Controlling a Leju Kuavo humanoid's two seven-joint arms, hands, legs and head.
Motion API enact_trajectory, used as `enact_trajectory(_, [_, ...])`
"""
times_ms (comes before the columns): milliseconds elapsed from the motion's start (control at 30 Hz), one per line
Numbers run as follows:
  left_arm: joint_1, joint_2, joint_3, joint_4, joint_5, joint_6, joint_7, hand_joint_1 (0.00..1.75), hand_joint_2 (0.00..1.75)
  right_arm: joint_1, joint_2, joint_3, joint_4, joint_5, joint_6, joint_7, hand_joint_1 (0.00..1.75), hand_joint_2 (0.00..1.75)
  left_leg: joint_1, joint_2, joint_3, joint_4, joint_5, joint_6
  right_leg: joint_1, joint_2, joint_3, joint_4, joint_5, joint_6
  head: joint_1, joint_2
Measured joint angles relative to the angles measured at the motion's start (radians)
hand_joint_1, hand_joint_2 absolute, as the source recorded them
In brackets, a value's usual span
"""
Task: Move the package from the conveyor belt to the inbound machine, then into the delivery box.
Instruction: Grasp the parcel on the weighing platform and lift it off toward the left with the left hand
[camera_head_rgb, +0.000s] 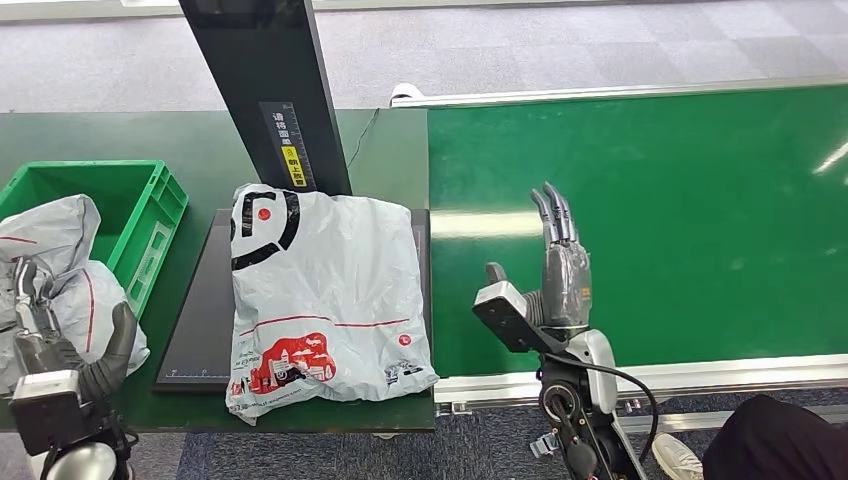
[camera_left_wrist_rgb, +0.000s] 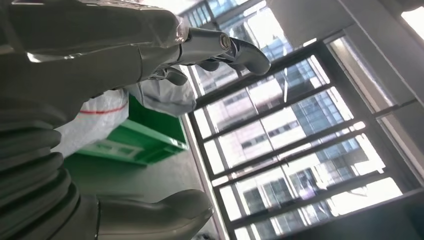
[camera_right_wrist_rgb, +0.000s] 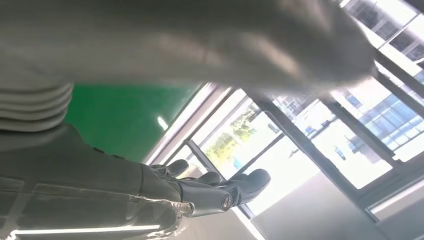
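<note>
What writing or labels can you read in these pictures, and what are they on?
None reads clearly.
Black post: yellow-and-white sticker, characters too small.
White package on the black platform: bold black logo, red picture, small print, all illegible.
Grey bags in the green box: nothing readable.

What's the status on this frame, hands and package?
Left hand open by the green bin. Right hand open over the belt. Package flat on the scanner plate. Nothing blocking.

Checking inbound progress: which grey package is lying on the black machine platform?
The large flat package with red city artwork, between both robot hands. The other grey bags sit in the green box by the left robot hand.
</note>
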Motion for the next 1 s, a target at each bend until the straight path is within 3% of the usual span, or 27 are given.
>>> enact_trajectory(167, [0.044,-0.006,0.003,-0.073,0.085,-0.187,0.013,0.00,1.75,0.044,-0.009,-0.064,-0.019,0.007,0.002,0.000,0.00,1.75,0.000,0.000,0.000,0.000,0.000,0.000,0.000,0.000,0.000,0.000,0.000,0.000,0.000,0.000])
enact_trajectory(433, [0.068,-0.025,-0.100,-0.043,-0.090,-0.332,0.095,0.00,1.75,0.117,-0.010,-0.154,-0.040,0.040,0.020,0.019,0.00,1.75,0.000,0.000,0.000,0.000,-0.001,0.000,0.000,0.000,0.000,-0.001,0.000,0.000,0.000,0.000])
enact_trajectory(567, [0.074,-0.035,-0.176,0.011,-0.132,-0.329,0.102,0.00,1.75,0.140,-0.008,-0.184,-0.046,0.049,0.022,0.019,0.00,1.75,0.000,0.000,0.000,0.000,-0.001,0.000,0.000,0.000,0.000,0.000,0.000,0.000,0.000,0.000])
enact_trajectory(1000, [0.046,-0.036,-0.312,0.252,-0.342,-0.244,0.155,0.00,1.75,0.161,-0.004,-0.224,-0.054,0.047,0.026,0.012,0.00,1.75,0.000,0.000,0.000,0.000,-0.001,0.000,0.000,0.000,0.000,0.000,0.000,0.000,0.000,0.000])
